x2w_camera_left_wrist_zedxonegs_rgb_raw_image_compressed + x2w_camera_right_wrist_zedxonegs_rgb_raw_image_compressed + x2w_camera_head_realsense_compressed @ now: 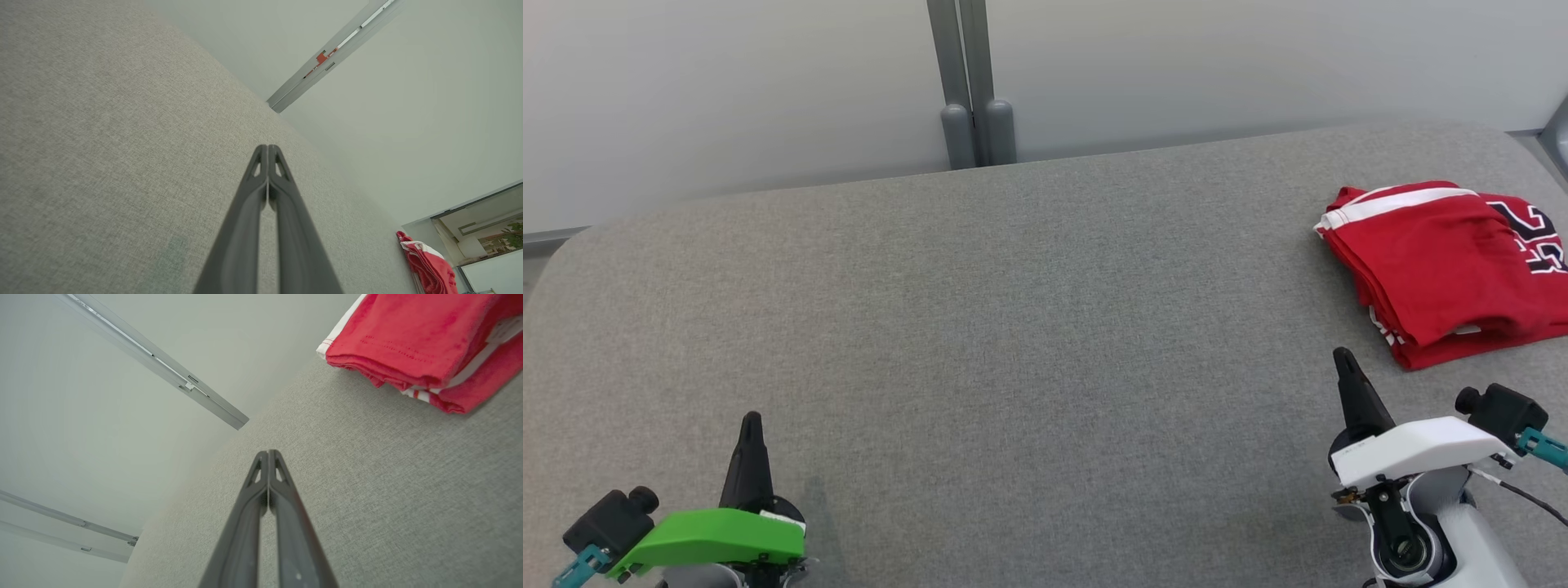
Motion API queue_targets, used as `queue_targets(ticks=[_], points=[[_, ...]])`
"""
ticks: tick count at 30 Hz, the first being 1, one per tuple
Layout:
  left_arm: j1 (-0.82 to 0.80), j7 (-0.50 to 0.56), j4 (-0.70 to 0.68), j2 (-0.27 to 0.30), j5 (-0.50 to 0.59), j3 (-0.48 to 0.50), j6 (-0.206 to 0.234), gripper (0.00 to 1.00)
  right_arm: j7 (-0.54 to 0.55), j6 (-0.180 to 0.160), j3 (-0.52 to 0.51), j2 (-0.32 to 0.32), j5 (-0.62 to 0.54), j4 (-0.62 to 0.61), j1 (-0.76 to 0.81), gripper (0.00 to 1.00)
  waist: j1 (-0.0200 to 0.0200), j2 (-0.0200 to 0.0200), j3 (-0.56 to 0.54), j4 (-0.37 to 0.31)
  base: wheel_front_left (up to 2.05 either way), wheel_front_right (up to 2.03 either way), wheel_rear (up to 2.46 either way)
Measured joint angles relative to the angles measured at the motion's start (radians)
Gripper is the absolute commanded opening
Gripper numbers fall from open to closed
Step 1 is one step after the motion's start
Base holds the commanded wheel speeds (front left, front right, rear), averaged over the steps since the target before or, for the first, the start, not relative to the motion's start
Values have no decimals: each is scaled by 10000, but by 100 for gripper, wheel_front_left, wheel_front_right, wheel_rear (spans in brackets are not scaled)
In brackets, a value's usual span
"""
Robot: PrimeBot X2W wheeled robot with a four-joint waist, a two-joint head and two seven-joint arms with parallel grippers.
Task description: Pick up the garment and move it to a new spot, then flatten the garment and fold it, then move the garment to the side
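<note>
Head view, lower left: the left gripper [752, 420], under its green housing, had its two dark fingers pressed together into a single point and held nothing. The left wrist view confirmed this, with the fingertips meeting without a gap and nothing caught between them, over bare grey cloth. At the lower right of the head view, the right gripper [1342, 357], under a white housing, was likewise fully closed and empty. The right wrist view showed its tips touching each other above the same grey cloth. Neither gripper rested on the surface.

Just beyond the right gripper's tip, and apart from it, lay the garment [1437, 261]. It was red, with a white stripe and black-and-white lettering, and was folded into a compact stack whose layered edges faced the robot. It sat at the far right of the table [1013, 310], partly cut off by the right edge of the head view and well apart from the left gripper. The table was covered in grey woven fabric and had rounded corners.

Behind the table's far edge stood a pale wall [727, 82], with a grey double post [968, 82] near the middle.
</note>
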Motion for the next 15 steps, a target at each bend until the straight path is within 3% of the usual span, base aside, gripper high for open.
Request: queue_targets(ticks=[15], points=[[-110,479,-82,8,-1699,107,0,0,453,0,-368,128,1643,-184,78,0,0,0,-34,75,0,0,0]])
